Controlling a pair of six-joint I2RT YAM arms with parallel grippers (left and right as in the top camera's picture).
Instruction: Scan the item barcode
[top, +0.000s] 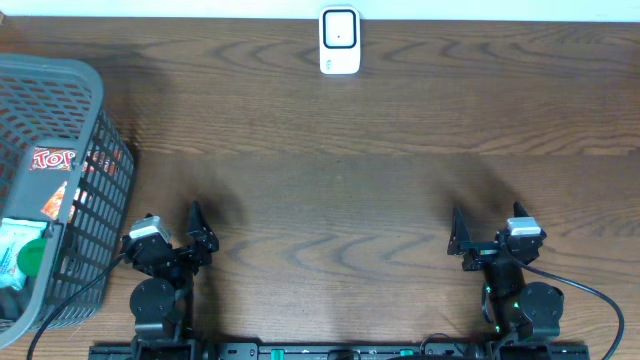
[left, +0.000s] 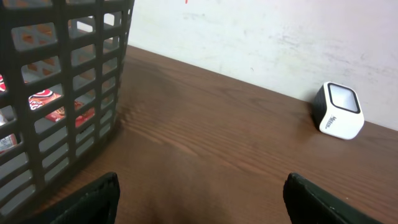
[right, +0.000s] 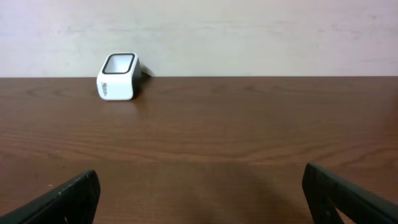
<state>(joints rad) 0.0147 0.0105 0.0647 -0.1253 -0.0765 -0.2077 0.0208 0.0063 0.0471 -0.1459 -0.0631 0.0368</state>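
Since the left hand (top: 200, 236) and right hand (top: 459, 242) stand wide open and empty, first grasp one item (top: 52, 158) from the basket (top: 97, 150).

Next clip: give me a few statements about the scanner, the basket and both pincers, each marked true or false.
1. The scanner stands at the far edge of the table. True.
2. The left pincer holds a packet. False: it is open and empty.
3. The basket sits on the robot's left, with packets inside. True.
4. The right pincer is shut. False: its jaws stand wide open, holding nothing.
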